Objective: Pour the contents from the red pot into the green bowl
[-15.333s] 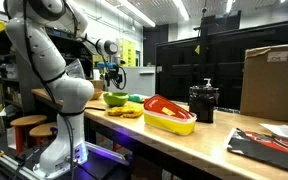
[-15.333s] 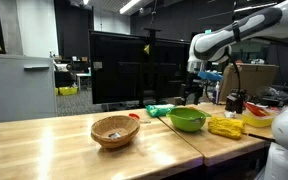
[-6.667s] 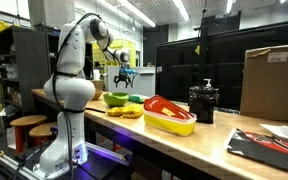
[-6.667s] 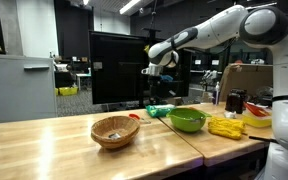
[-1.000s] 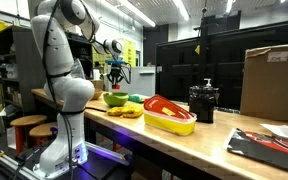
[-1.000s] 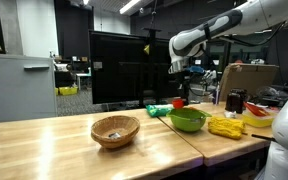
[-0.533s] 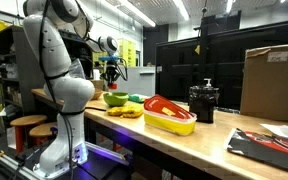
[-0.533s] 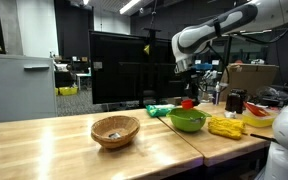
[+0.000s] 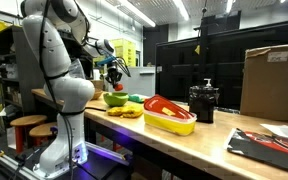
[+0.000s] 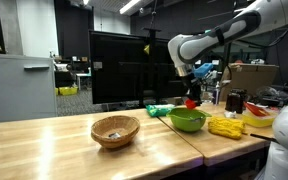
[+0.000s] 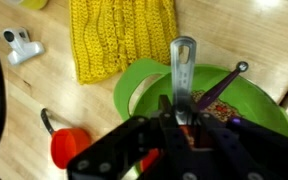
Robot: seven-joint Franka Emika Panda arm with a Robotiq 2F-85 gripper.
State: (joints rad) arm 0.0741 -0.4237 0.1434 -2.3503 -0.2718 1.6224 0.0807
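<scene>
Above the green bowl (image 10: 187, 121), my gripper (image 10: 191, 97) clamps the red pot (image 10: 191, 103); pouring stage, next likely needing a tilt over its centre.

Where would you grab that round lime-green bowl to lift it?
Pinch the lime-green bowl's thin rim from above, at the bare stretch on the left of the wrist view. It looks too wide to span, and the dark-handled utensil occupies the other side.

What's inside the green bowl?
In the wrist view, the green bowl holds small beans or grains and a dark purple utensil. The gripper, shut on the red pot, covers the bowl's near part, so anything lying there cannot be seen.
</scene>
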